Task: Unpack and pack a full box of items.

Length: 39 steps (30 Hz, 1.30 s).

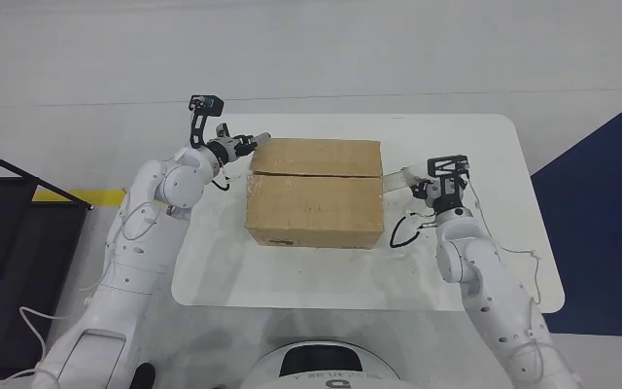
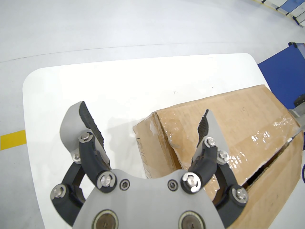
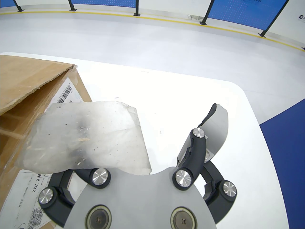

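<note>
Trouble, as we judge it, lies mostly with the tape strip (image 3: 88, 134). It runs from the right end of the cardboard box (image 1: 313, 193) and drapes over one finger of the right end effector (image 3: 157, 117), whose jaws stand spread and grip nothing. If the strip clings to that finger, any pull away could drag the box sideways or tear the flap edge, which already looks ragged at that end.

The left end effector (image 2: 144, 110) is also spread wide and empty, poised low beside the box's left end, near the far corner. A careless sideways push there could dent the box or jam a finger into the seam (image 1: 313, 175) between the two flaps, which stand slightly ajar.

The box sits in the middle of the tabletop (image 1: 457, 272), closer to the far edge than the near one. We see a broad bare margin on the right, and narrower ones along the near side and on the left. Unpacked items therefore fit best on the right, and any sliding toward the far edge needs watching.
</note>
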### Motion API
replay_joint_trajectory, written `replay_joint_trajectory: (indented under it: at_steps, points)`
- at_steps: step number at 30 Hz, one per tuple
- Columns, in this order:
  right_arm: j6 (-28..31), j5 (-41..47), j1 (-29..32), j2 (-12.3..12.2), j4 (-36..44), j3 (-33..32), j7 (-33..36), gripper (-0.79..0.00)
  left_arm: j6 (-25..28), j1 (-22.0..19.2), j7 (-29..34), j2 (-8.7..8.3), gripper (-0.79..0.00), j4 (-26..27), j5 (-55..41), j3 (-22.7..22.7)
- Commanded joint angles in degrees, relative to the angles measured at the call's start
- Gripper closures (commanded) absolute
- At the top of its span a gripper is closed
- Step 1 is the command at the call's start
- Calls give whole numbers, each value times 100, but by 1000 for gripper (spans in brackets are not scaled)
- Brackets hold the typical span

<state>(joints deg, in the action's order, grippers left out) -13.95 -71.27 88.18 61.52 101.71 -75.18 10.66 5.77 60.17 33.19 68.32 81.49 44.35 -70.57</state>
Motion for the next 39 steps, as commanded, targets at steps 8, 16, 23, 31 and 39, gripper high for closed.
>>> replay_joint_trajectory:
  at_steps: [8, 16, 23, 31, 39]
  points:
    - [-202, -295, 190, 46, 255, -56, 115, -785, 356, 537, -152, -50, -785, 1095, -36, -116]
    - [-183, -425, 266, 81, 415, -133, 276, -785, 902, 547, 359, -100, -785, 808, 546, 107]
    - [-191, -542, 378, 111, 639, -214, 418, -785, 1067, 567, 297, -89, -785, 784, 657, 296]
    - [-86, -646, 489, 146, 1074, -213, 767, -785, 1121, 551, 247, -83, -785, 640, 764, 402]
    - [23, -1174, 269, 194, 1560, 84, 1769, -785, 1143, 528, 223, -81, -785, 571, 755, 420]
